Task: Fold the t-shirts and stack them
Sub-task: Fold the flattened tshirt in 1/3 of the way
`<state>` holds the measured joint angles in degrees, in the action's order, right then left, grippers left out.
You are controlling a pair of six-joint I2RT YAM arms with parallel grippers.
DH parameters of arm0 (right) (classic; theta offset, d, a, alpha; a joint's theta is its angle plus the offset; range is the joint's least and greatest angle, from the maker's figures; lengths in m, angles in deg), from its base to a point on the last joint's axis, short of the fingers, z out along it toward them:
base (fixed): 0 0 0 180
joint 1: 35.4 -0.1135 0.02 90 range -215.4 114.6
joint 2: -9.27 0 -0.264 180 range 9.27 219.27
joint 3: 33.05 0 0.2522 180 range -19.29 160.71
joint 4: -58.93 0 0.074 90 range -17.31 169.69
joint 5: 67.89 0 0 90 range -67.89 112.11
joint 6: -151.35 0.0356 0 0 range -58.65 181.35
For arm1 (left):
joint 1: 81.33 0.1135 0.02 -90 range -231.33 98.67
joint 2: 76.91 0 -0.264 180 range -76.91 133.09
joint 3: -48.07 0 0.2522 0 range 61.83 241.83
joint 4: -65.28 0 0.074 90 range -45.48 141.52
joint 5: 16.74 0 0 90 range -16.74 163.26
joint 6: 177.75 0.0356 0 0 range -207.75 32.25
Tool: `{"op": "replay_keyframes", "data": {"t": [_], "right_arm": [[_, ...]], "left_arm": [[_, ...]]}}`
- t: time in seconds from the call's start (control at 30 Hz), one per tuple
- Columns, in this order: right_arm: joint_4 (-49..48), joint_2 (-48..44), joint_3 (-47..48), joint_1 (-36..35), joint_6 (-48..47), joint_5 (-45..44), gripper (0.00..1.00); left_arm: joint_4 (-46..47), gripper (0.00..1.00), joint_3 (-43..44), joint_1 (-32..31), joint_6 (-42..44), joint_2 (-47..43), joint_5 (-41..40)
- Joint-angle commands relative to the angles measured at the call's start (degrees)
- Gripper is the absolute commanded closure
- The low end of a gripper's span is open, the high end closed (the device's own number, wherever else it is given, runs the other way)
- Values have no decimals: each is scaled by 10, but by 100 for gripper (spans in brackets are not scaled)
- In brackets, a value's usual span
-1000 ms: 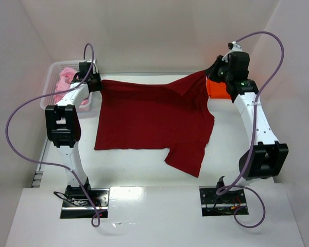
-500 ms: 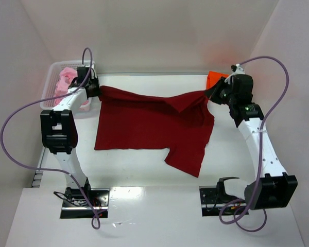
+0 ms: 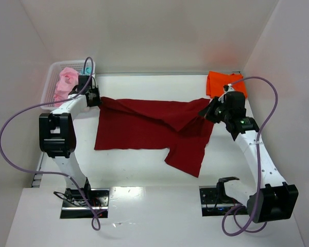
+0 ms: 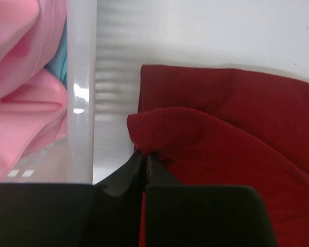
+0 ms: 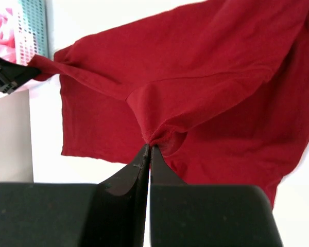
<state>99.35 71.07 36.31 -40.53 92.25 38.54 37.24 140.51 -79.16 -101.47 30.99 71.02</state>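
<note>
A large dark red t-shirt (image 3: 144,128) lies across the table's middle, its far edge lifted and folded toward the front. My left gripper (image 3: 99,98) is shut on its far left corner (image 4: 144,131), beside the basket. My right gripper (image 3: 206,112) is shut on its far right corner (image 5: 152,138), held above the cloth. The bright orange t-shirt (image 3: 222,83) lies folded at the far right. Pale pink t-shirts (image 3: 66,85) fill the basket, with a bit of teal cloth (image 4: 61,66) under them.
The white plastic mesh basket (image 3: 50,77) stands at the far left, its rim (image 4: 81,92) close to my left gripper. White walls enclose the table on three sides. One red sleeve (image 3: 188,157) hangs toward the front.
Both grippers have pulled the shirt's far edge toward the front, folding it over. My right gripper has moved clear of the orange t-shirt, which now shows more fully.
</note>
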Motion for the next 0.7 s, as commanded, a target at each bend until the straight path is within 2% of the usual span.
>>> {"op": "replay_keyframes", "data": {"t": [0.0,0.2,0.67], "right_arm": [[13,-21,-22,-5,17,2,99],[27,-27,-56,-5,17,-4,99],[58,-40,-64,-10,24,-16,99]], "left_arm": [[1,100,-17,5,-3,-40,-2],[-11,100,-28,5,3,-45,-8],[-23,100,-28,-1,13,-29,-20]]}}
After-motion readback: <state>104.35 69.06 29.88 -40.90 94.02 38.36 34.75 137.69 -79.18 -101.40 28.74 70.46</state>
